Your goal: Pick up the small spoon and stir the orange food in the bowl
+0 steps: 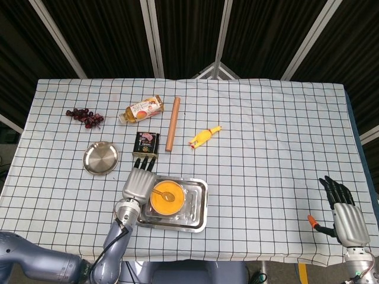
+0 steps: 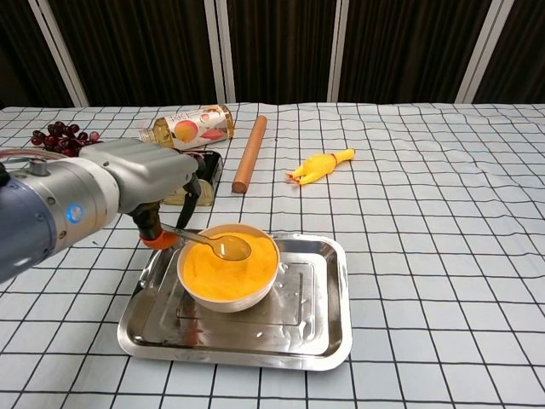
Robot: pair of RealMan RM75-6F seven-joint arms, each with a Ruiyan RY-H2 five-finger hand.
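Note:
My left hand (image 1: 140,182) (image 2: 145,183) grips the small spoon (image 2: 213,243) by its clear handle. The spoon's clear bowl (image 1: 166,196) rests on the orange food (image 2: 228,263) inside the white bowl (image 2: 223,300), tilted down from the left. That bowl stands in the steel tray (image 2: 324,328) (image 1: 200,207) near the table's front. My right hand (image 1: 344,214) lies at the table's front right corner, fingers spread and holding nothing; it shows in the head view only.
Behind the tray lie a dark tin (image 1: 145,144), a juice bottle (image 2: 189,127), a wooden rolling pin (image 2: 249,152) and a yellow rubber chicken (image 2: 318,165). A steel plate (image 1: 100,158) and grapes (image 1: 84,116) are at the left.

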